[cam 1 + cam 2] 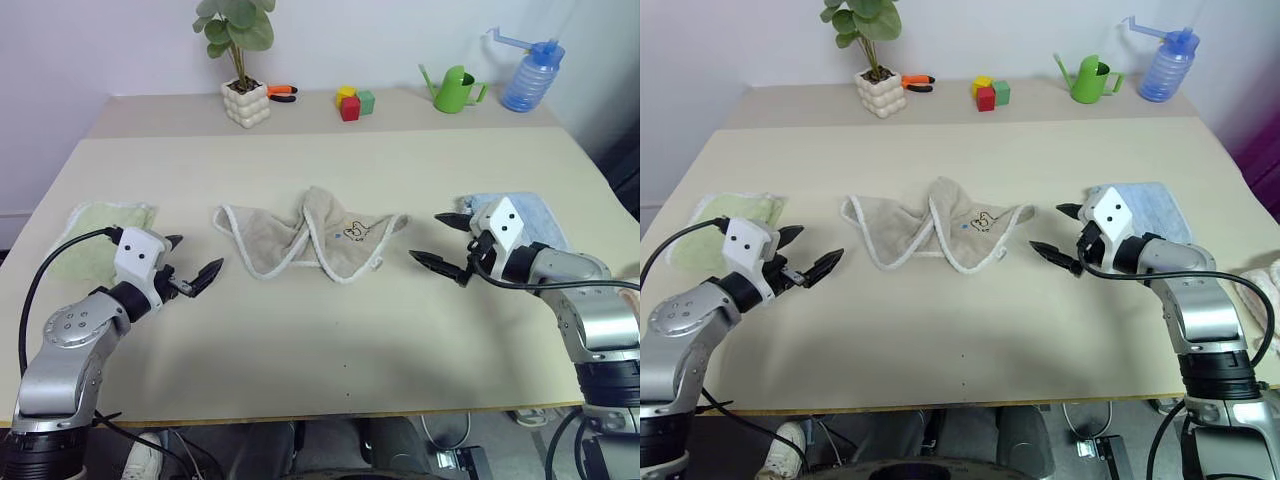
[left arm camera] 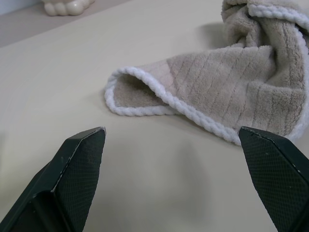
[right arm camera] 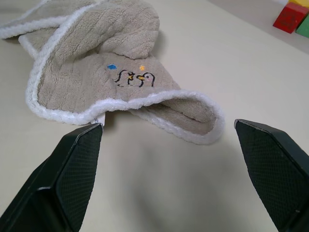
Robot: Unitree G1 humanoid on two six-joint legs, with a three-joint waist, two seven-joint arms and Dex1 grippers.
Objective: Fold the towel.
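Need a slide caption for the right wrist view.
Open right gripper faces the crumpled beige towel, embroidered mark up, on the table.

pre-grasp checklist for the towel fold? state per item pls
1. Left gripper jaws open, nothing held: ok.
2. Right gripper jaws open, nothing held: ok.
3. Towel lies between the grippers, touching neither: ok.
4. Towel flat enough to fold: not ok, it is crumpled and bunched in the middle.
5. Corded corners exposed to each gripper, near corner on the left, near corner on the right: ok.
6. Green towel and blue towel apart from it: ok.
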